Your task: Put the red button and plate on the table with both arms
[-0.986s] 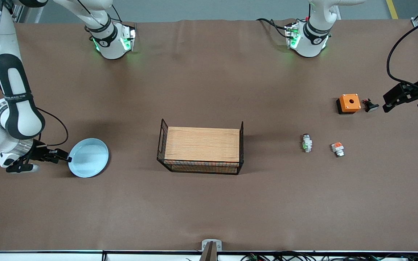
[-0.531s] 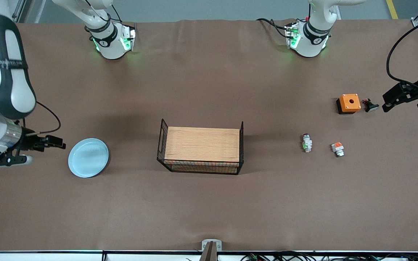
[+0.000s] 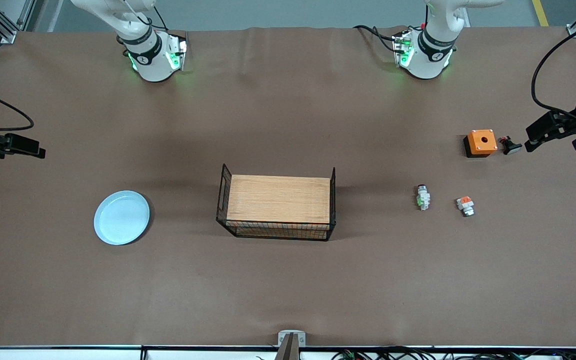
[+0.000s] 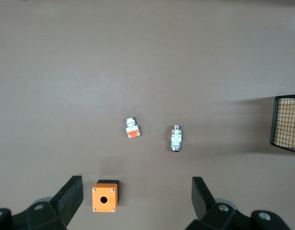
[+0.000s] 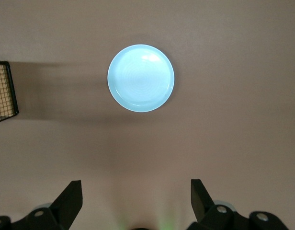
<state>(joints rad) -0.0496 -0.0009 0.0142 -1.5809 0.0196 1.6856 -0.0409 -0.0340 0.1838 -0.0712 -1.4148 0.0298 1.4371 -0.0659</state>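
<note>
Grippers first: your right gripper has let go of the plate and pulled well away from it. A second ago its fingers sat at the plate's rim; half a second ago they were just clear of it; now the gripper hangs at the right arm's end of the table, up in the air, fingers spread wide with nothing between them. You see most of that arm gone out of the front view, only the black hand and a cable loop left at the edge. From its wrist view you look straight down on the plate, which lies flat on the brown sheet and has not shifted.

Your left gripper waits at the left arm's end, over the table just beside a small black knob and an orange box. Its fingers are wide apart too and hold nothing. It has barely moved over the last second.

Outward from there, the button lies on its side on the table, nearer the front camera than the box. A white piece with an orange block lies beside it, apart. Between button and plate stands the basket with its wooden top.
</note>
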